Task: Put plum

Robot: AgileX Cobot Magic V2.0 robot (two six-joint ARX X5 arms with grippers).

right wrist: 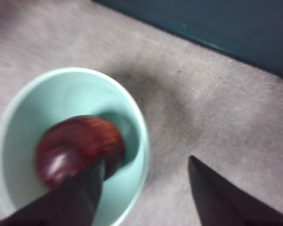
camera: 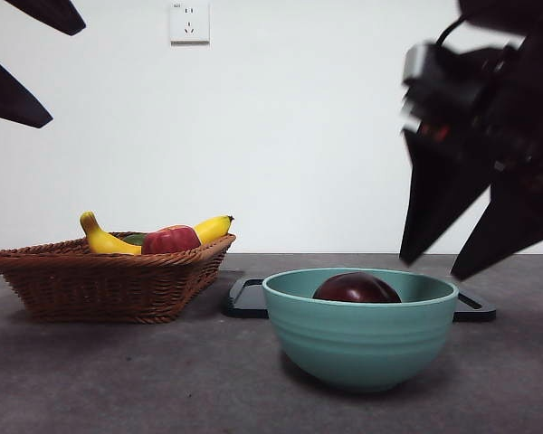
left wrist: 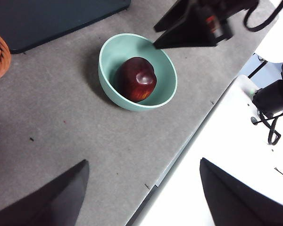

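**Plum Sits in the Bowl, Gripper Closing on the Rim**

Both black fingers (camera: 434, 217) of the right gripper (camera: 475, 262) were about half open and closing, and gripped nothing; they hung in the air above and just to one side of the pale green ceramic bowl (camera: 360, 339). From the right wrist view, one finger crossed in front of the bowl's near rim while the other pointed down at bare grey table (right wrist: 193, 117).

The glossy, dark maroon round plum (left wrist: 136, 79) lay inside that bowl, resting on the bottom and against its inner wall, untouched by either arm. By my reckoning the grasp of the bowl was still under way.

The left gripper (left wrist: 144, 193) waited high and well apart, its jaws wide and also empty.

As for handling, the plum looked firm but smooth and slick, likely to roll or squirt from a pinch; I would have taken it across its widest middle, from above, with gentle pressure to spare the skin.

Off to the side stood a brown woven wicker basket (camera: 90, 280) with a yellow banana (camera: 104, 240) and a red apple (camera: 170, 240), and a dark flat tray (camera: 246, 300) lay behind the bowl.
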